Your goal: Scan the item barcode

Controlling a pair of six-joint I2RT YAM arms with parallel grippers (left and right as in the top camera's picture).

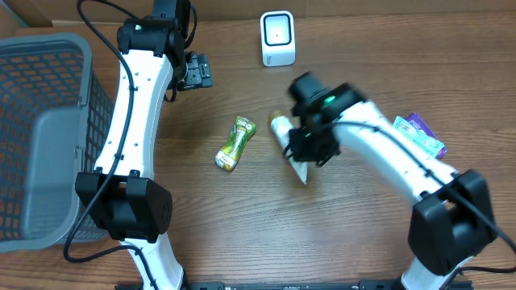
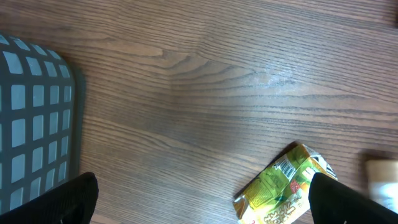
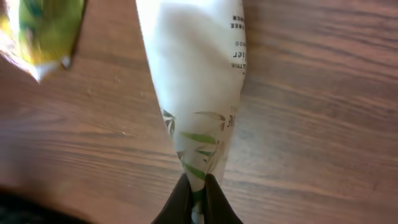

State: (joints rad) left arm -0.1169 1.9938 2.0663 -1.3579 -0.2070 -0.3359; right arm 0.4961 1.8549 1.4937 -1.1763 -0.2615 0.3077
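because the barcode has to face a reader, the right gripper (image 1: 310, 145) is clamped on the flat crimped end of the white tube (image 3: 193, 81), a thin edge that two fingers can pinch firmly. the tube lies on the desk (image 1: 201, 209) near the middle, angled, with its cap end pointing toward the white scanner (image 1: 277, 38) standing at the far edge; the two are well apart, so i judge the lift and presentation not yet done. the left gripper (image 1: 193, 71) hangs with its jaws wide apart and holding nothing, above bare wood between the grey basket (image 1: 40, 129) and the green pouch (image 1: 235, 143), probably parked out of the way. the pouch lies just beside the tube, to its left, not touching it. a purple and green packet (image 1: 419, 134) sits partly under the right arm.

the barcode itself is nowhere visible: the wrist view shows only leaf artwork and a few lines of small print, too blurred to read. from overhead the right gripper covers most of the tube's middle, and its fingertips are hidden.
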